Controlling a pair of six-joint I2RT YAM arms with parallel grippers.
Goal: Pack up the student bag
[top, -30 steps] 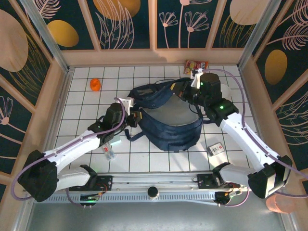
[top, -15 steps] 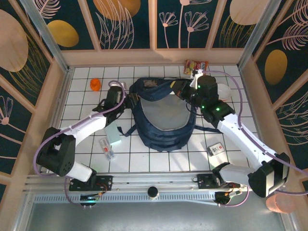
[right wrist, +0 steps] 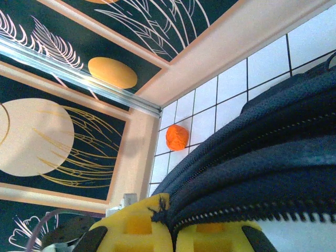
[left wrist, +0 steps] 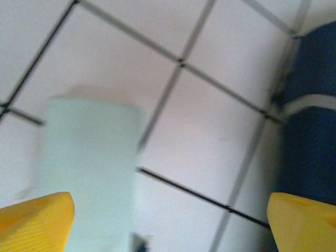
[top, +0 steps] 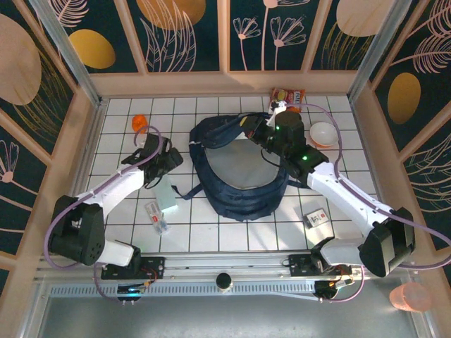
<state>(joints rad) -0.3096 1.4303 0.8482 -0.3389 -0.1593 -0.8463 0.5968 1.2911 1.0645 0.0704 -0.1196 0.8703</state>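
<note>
the bag (top: 243, 176) lies flat on the table (top: 211, 232). its long axis runs near to far, zip end toward the back wall and bottom toward the arm bases. the right gripper (top: 255, 129) sits at the bag's far end, right of middle, its yellow fingers (right wrist: 131, 231) pinched tight on the zip edge. the left gripper (top: 168, 163) hangs just left of the bag over a pale card (left wrist: 89, 168), spread wide and holding nothing. an orange ball (top: 139, 124) lies well left of the bag.
</note>
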